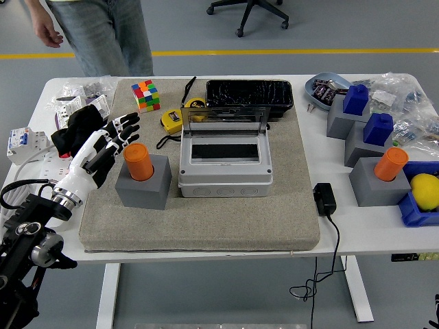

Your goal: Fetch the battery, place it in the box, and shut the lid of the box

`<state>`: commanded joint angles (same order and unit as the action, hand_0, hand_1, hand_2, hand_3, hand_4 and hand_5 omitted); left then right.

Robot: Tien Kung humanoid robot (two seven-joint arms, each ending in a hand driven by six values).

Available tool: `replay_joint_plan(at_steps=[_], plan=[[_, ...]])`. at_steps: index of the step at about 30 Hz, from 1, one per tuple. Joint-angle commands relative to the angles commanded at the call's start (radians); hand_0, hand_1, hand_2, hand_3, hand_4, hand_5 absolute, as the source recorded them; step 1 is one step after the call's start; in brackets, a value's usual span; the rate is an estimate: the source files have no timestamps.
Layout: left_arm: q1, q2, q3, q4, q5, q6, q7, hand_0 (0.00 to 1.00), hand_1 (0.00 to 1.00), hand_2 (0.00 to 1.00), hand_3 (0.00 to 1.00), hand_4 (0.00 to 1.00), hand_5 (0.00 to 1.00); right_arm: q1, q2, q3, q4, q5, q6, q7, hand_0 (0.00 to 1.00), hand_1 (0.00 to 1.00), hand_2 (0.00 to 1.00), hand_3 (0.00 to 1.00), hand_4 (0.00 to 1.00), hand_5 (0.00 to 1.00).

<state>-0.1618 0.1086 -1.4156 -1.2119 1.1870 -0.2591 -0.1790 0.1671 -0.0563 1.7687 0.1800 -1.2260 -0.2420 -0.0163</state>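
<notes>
Standing on the tabletop (206, 247), the mat (206, 219) carries the box (225, 161), lid up, and left of it a grey block (143, 184) holding the orange battery (138, 162) upright. My left hand (103, 152) hovers just left of the battery, fingers (127, 127) spread, grasping nothing; it's the nearer hand.

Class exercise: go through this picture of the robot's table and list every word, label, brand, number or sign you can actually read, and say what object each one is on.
No text in this view can be read.
Yellow tape measure: it has a dark label patch, too small and blurred to read.
Packets in the grey bowl: print visible, but illegible.
White electrical parts at the table's left edge: any markings are too small to read.
Grey box, orange battery, cube: no lettering visible.
</notes>
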Motion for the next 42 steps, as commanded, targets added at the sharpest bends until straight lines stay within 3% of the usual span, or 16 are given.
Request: replay_joint_plan(at_steps=[14,15,20,21,26,27,30,32,33,42], plan=[[-0.002,-0.006,0.021,-0.006,0.026,-0.015,-0.004,0.868,0.879,0.809,0.793,0.998,0.434,0.002,0.000,0.004,0.000,0.000,0.000,-0.001,0.825,0.788,0.763,0.802,0.998,0.998],[-0.001,-0.006,0.025,-0.007,0.029,-0.018,-0.003,0.886,0.936,0.878,0.873,0.998,0.426,0.002,0.000,0.003,0.000,0.000,-0.001,0.000,0.825,0.789,0.762,0.803,0.998,0.998],[0.001,-0.008,0.037,-0.010,0.037,-0.019,-0.005,0.886,0.936,0.878,0.873,0.998,0.426,0.003,0.000,0.004,0.000,0.000,-0.001,0.000,0.825,0.789,0.762,0.803,0.998,0.998],[0.001,-0.009,0.037,-0.011,0.038,-0.019,-0.005,0.803,0.899,0.885,0.940,0.998,0.202,0.002,0.000,0.004,0.000,0.000,-0.001,0.000,0.825,0.789,0.762,0.803,0.998,0.998],[-0.004,-0.010,0.036,-0.011,0.064,0.023,-0.018,0.803,0.899,0.885,0.940,0.998,0.202,0.004,0.000,0.006,0.000,0.000,-0.001,0.000,0.825,0.789,0.762,0.803,0.998,0.998],[-0.005,-0.011,0.035,-0.010,0.069,0.030,-0.018,0.744,0.846,0.823,0.924,0.998,0.094,0.004,-0.001,0.007,0.000,-0.001,-0.001,0.000,0.826,0.789,0.762,0.803,0.998,0.998],[-0.007,-0.012,0.034,-0.007,0.084,0.049,-0.021,0.744,0.846,0.823,0.924,0.998,0.094,0.004,-0.001,0.006,0.000,0.001,-0.002,0.001,0.826,0.789,0.762,0.803,0.998,0.998],[-0.007,-0.012,0.035,-0.006,0.086,0.055,-0.021,0.744,0.846,0.823,0.924,0.998,0.094,0.004,-0.001,0.006,0.000,0.002,-0.001,0.001,0.826,0.789,0.762,0.803,0.998,0.998],[-0.007,-0.012,0.036,-0.007,0.088,0.056,-0.021,0.728,0.827,0.802,0.903,0.998,0.033,0.004,-0.001,0.006,0.000,0.002,-0.001,0.002,0.826,0.786,0.761,0.802,0.998,0.998],[-0.001,-0.007,0.068,-0.004,0.095,0.067,-0.019,0.727,0.825,0.789,0.875,0.998,0.013,0.004,-0.003,0.002,0.000,0.003,-0.003,0.001,0.825,0.787,0.762,0.802,0.998,0.998]])
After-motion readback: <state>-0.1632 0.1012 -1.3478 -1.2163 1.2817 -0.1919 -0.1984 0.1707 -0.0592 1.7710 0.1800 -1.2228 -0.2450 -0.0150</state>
